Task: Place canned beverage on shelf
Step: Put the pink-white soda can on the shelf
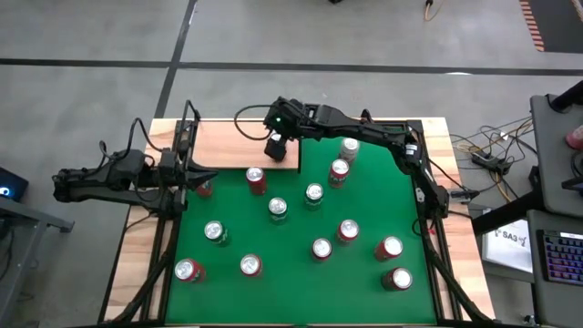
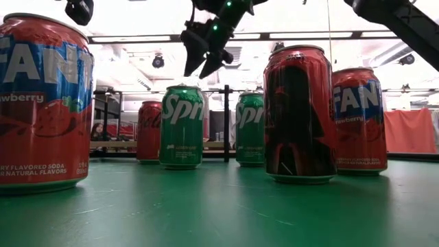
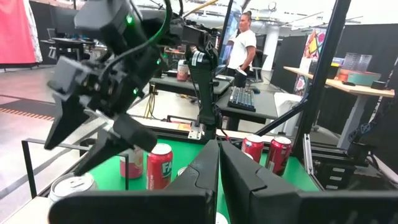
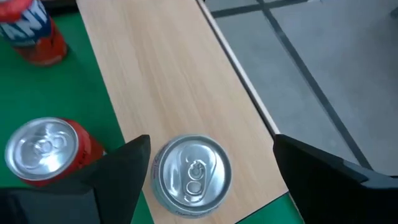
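One silver-topped drinks can (image 4: pixel 191 176) stands upright on the flat pale wood shelf (image 4: pixel 163 74), near its end, between my right gripper's (image 4: pixel 211 168) spread, released fingers; my left gripper (image 3: pixel 219 163) waits clenched

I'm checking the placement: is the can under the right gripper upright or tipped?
Upright: the can shows its round lid from above, standing on the shelf between the right gripper's open fingers.

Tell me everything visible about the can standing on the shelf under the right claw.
The can stands upright near the corner of the pale wood shelf, by the green felt edge. Only its silver top with an unopened pull tab and plain metallic side show; no label can be read. The right claw is above it, fingers open to either side, not touching. Nothing else touches it.
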Controlling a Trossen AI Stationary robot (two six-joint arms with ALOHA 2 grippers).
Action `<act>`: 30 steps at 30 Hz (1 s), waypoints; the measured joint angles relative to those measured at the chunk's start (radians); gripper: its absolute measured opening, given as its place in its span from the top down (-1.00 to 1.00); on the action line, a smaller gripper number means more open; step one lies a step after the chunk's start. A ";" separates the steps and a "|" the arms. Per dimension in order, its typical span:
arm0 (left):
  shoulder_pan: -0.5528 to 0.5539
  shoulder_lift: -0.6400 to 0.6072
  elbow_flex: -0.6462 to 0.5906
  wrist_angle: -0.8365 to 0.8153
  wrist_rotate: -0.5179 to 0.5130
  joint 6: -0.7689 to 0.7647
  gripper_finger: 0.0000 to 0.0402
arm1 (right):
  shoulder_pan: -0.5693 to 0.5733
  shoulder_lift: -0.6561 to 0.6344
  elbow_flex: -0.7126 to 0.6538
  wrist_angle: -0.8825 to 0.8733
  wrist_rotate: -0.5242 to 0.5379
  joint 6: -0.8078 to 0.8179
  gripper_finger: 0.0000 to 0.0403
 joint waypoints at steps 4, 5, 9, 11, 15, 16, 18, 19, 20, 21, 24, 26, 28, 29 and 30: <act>0.000 0.008 0.000 0.010 0.000 0.000 1.00 | 0.005 -0.024 0.000 0.005 0.000 0.011 -0.63; 0.000 0.010 0.000 0.010 0.000 0.000 1.00 | 0.006 -0.030 0.000 0.011 0.000 0.011 -0.63; 0.000 0.019 0.000 0.011 0.000 0.000 1.00 | 0.018 -0.046 0.000 0.041 0.000 0.010 -0.63; 0.000 0.023 0.000 0.016 0.000 0.000 1.00 | 0.022 -0.049 0.000 0.049 -0.001 0.010 -0.63; 0.000 0.026 0.000 0.017 0.000 0.000 1.00 | 0.031 -0.050 0.000 0.051 -0.001 0.008 -0.63; 0.000 0.026 0.000 0.017 0.000 0.000 1.00 | 0.034 -0.050 0.000 0.050 -0.002 0.008 -0.63; 0.000 0.026 0.000 0.017 0.000 0.000 1.00 | 0.037 -0.050 0.000 0.050 -0.002 0.008 -0.63; 0.000 0.025 0.000 0.017 0.000 0.000 1.00 | 0.039 -0.050 0.000 0.050 -0.002 0.008 -0.62; 0.000 0.025 0.000 0.017 0.000 0.000 1.00 | 0.041 -0.050 0.000 0.050 -0.003 0.007 -0.62; 0.000 0.025 0.000 0.017 0.000 0.000 1.00 | 0.044 -0.050 0.000 0.050 -0.004 0.008 -0.62; 0.000 0.026 0.000 0.017 0.000 0.004 1.00 | 0.048 -0.050 0.000 0.050 -0.005 0.008 -0.62; 0.000 0.026 0.000 0.017 0.000 0.004 1.00 | 0.050 -0.050 0.000 0.048 -0.005 0.007 -0.62; 0.000 0.026 0.000 0.017 0.000 0.004 1.00 | 0.051 -0.050 0.000 0.047 -0.005 0.008 -0.62; 0.000 0.026 0.000 0.016 0.000 0.004 1.00 | 0.051 -0.050 0.000 0.046 -0.005 0.008 -0.62; 0.000 0.026 0.000 0.016 0.000 0.004 1.00 | 0.051 -0.050 0.000 0.046 -0.005 0.008 -0.62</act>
